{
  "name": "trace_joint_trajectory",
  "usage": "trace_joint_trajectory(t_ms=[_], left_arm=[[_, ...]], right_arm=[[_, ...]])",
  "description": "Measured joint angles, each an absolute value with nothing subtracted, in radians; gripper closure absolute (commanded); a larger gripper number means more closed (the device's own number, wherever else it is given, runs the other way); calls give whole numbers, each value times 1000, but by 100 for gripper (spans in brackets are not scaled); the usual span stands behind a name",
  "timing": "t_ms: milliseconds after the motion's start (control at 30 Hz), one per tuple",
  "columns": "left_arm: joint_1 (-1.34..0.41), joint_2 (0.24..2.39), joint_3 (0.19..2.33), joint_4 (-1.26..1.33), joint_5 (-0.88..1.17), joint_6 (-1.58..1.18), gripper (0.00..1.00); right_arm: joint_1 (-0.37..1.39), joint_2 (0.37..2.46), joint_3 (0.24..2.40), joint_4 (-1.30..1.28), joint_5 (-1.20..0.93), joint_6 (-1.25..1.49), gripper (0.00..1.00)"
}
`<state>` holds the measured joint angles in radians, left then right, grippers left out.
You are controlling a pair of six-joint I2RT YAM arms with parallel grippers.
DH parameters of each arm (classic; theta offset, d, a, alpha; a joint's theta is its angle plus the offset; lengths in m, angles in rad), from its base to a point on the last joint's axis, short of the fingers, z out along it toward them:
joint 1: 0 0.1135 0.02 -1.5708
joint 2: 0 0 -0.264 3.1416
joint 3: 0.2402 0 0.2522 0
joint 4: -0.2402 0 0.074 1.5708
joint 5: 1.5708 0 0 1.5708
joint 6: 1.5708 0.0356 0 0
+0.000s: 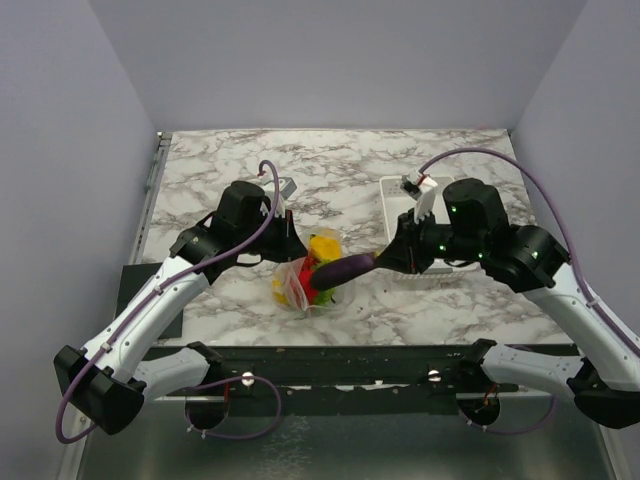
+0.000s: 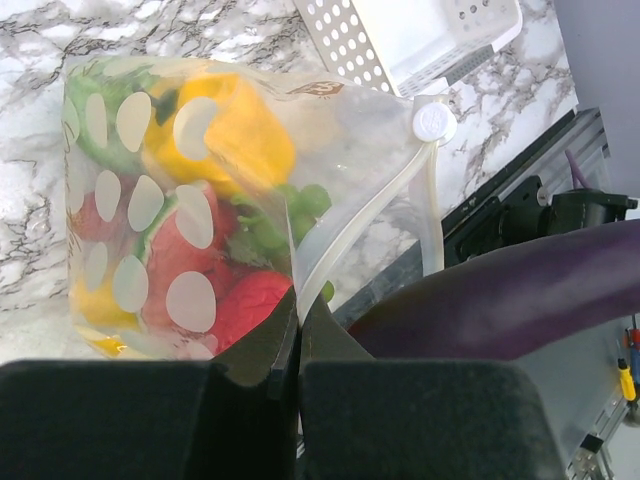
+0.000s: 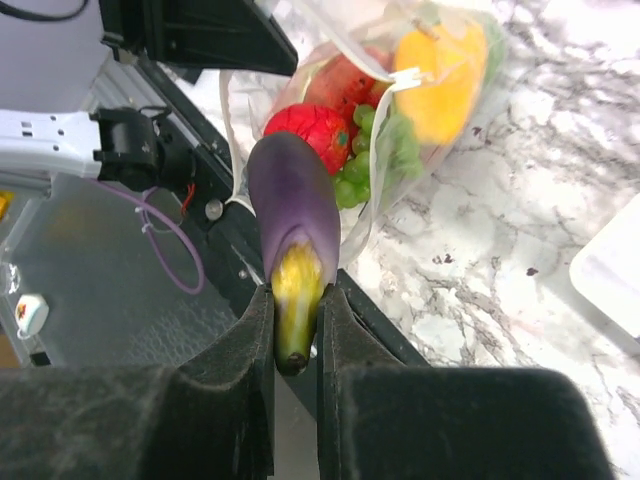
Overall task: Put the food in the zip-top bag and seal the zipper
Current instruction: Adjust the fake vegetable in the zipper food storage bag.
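The zip-top bag (image 1: pixel 300 285) stands on the marble table near its front edge, with its mouth open. Inside it are pieces of the food: a yellow piece (image 2: pixel 225 130), red pieces (image 2: pixel 250 300) and green grapes (image 3: pixel 375 160). My left gripper (image 2: pixel 298 320) is shut on the bag's mouth edge, next to the whitish zipper (image 2: pixel 370 225) and its round white slider (image 2: pixel 433 122). My right gripper (image 3: pixel 296 320) is shut on the yellow-green stem end of a purple piece (image 3: pixel 292 190), an eggplant shape. The purple piece (image 1: pixel 343 268) points at the bag's mouth, its tip over the opening.
A white perforated basket (image 2: pixel 420 35) stands on the table behind the bag, partly under my right arm (image 1: pixel 480 235). The table's dark front rail (image 1: pixel 350 360) runs just below the bag. Grey walls close in the left, right and back.
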<state>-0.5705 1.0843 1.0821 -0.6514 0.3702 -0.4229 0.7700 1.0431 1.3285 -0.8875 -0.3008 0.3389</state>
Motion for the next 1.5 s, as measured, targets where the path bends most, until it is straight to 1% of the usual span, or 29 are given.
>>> trace_joint_trajectory(t_ms=[133,267,600,767,933,1200,1333,1500], left_arm=[[-570,1084,1082,-648,370,-436,100],[-570,1084,1082,-636,369,-455,100],[-570,1084,1082,-608,366,-525,100],[-570,1084,1081,-585,366,-562,100],[-570,1085,1074,-561,366,-592,100],[-569,1102,1069,-528,367,-624,100],[-569,1108,1069,-515,369,-633,100],[-566,1120,1068,-495,371,-643,100]], right_arm=[[770,1032,1405,-932,-252,332,99],[770,1028,1438,-942,-194,323,99],[784,1057,1412,-875,-87,313,99],[870,1079,1375,-805,21,312,99],[1032,1112,1314,-708,217,311,99],[1216,1121,1155,-488,517,260,99],[1268,1120,1062,-353,636,214,99],[1287,1128,937,-149,741,159,99]])
